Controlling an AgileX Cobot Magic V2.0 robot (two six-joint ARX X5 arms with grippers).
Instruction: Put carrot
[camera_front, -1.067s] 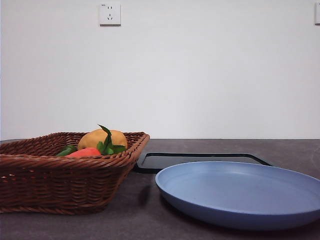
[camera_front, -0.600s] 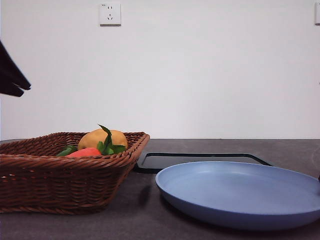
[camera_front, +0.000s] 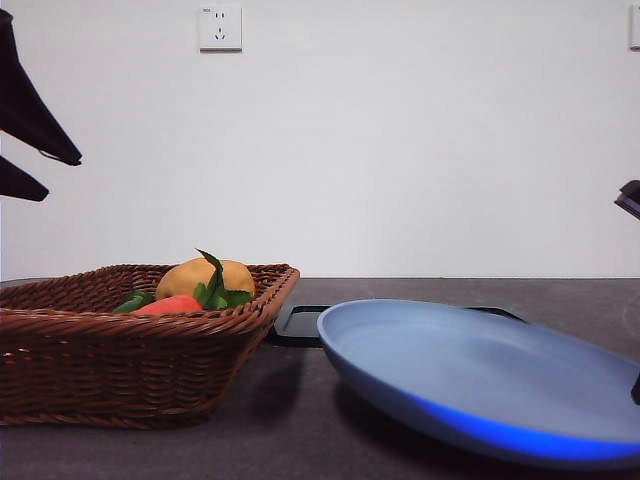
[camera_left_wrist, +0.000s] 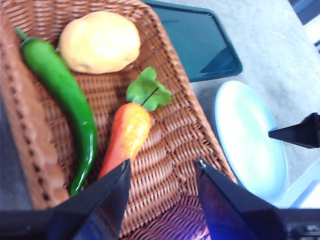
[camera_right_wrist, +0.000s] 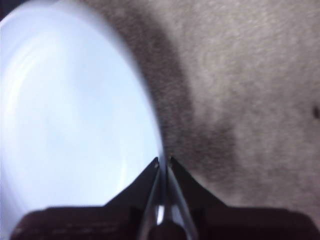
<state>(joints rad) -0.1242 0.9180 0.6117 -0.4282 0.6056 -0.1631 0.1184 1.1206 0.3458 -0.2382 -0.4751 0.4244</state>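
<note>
Glossy orange-red tapered carrot (camera_left_wrist: 126, 137) (green leaf tuft toward the potato (camera_left_wrist: 100, 42)) lies lengthwise in brown wicker basket (camera_left_wrist: 175, 145). Left end effector (camera_left_wrist: 161, 172) gapes empty above; right end effector (camera_right_wrist: 163, 161) pinches blue plate (camera_right_wrist: 70, 125) rim.

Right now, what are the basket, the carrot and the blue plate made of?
The basket looks like woven brown wicker or rattan: you can see the braided strands. The carrot seems to be glossy plastic, with shiny orange skin and flat green leaves, so probably a toy. The blue plate looks like smooth matte plastic, though it might be ceramic.
</note>
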